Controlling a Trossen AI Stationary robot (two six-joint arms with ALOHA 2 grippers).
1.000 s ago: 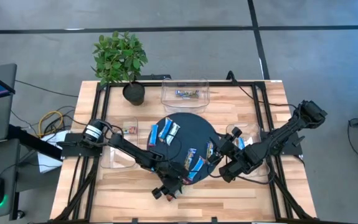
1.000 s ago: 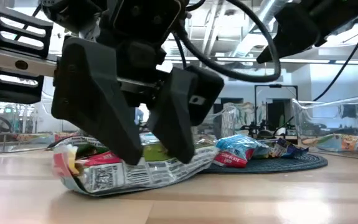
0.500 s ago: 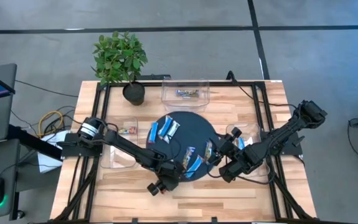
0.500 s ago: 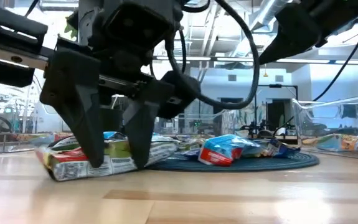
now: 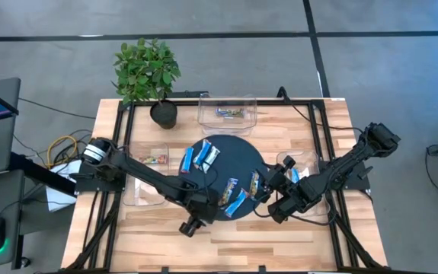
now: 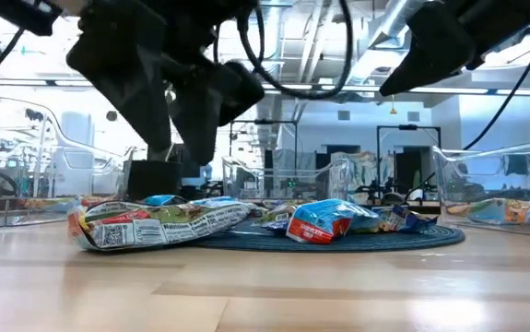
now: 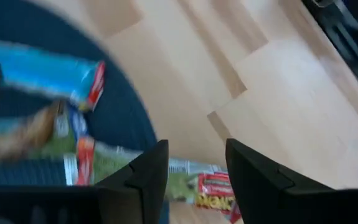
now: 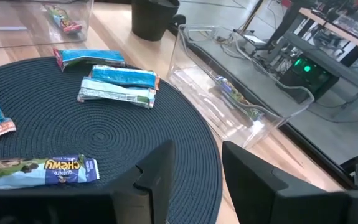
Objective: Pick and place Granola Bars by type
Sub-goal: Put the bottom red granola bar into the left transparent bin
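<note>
Left end effector (image 6: 183,138) hangs open, empty, over a green bar (image 6: 159,224), its far end seemingly hidden

Grey floor (image 5: 371,68), potted plant (image 5: 147,70), wooden table (image 5: 279,232).

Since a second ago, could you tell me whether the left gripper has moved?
Yes. In the low view the left gripper has lifted off the green-wrapped granola bar, which remains at the edge of the dark round mat.
</note>
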